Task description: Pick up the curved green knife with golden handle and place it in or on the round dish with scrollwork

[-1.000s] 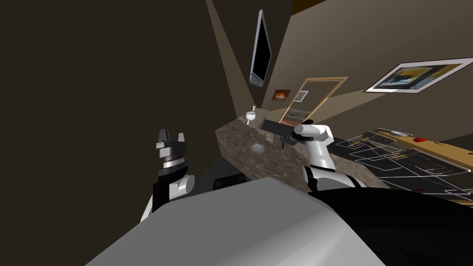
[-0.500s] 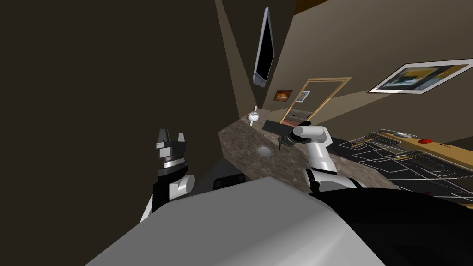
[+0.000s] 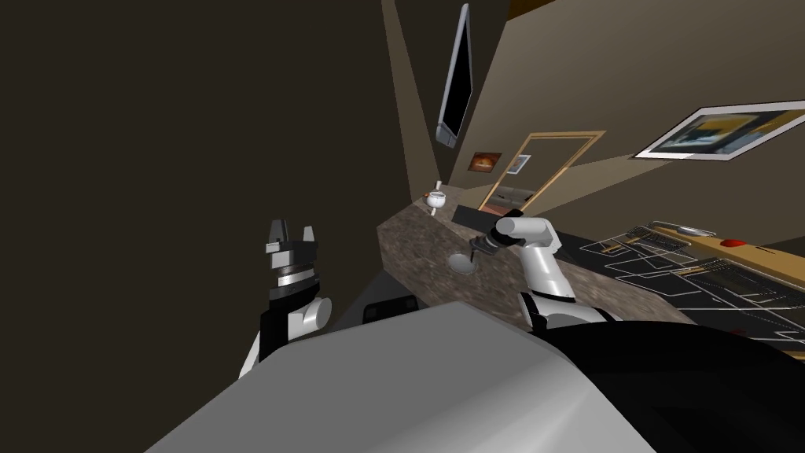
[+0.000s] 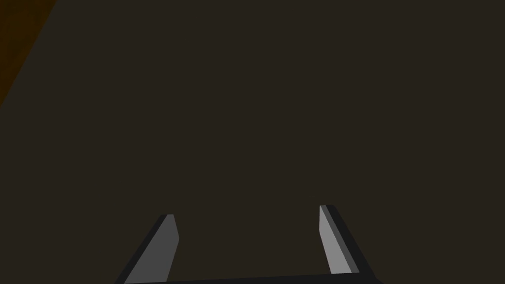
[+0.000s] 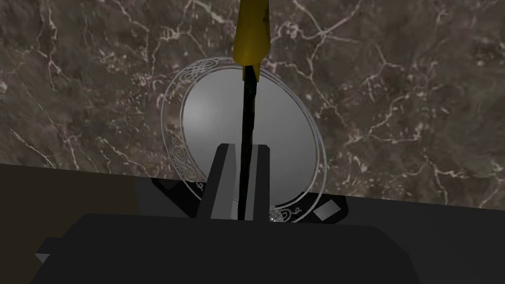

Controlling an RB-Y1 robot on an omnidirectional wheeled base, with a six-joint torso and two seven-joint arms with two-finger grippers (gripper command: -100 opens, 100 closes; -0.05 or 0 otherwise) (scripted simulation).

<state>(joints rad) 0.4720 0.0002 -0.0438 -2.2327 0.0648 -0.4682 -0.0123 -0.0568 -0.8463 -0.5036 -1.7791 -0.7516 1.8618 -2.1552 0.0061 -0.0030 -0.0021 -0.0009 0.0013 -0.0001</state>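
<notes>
My right gripper (image 5: 241, 162) is shut on the knife (image 5: 249, 118), its two fingers pressing the thin dark blade; the golden handle (image 5: 252, 29) sticks out past them. Right below the held knife lies the round grey dish (image 5: 276, 133) with a scrollwork rim, on the dark marble counter (image 5: 404, 88). In the head view the right gripper (image 3: 474, 250) hangs just above the dish (image 3: 462, 263) near the counter's (image 3: 417, 252) front edge. My left gripper (image 3: 291, 233) is raised beside my chest, open, with nothing between its fingers (image 4: 165, 244).
A small white bowl-like object (image 3: 435, 200) stands at the far end of the counter, with a dark flat slab (image 3: 479, 215) behind the dish. Wire racks (image 3: 692, 271) and a yellow surface lie to the right. A dark wall is close on the left.
My right gripper has moved with the knife toward the counter's front edge, from beside the dish to right over it. The head view has shifted slightly. The left arm has stayed still.
</notes>
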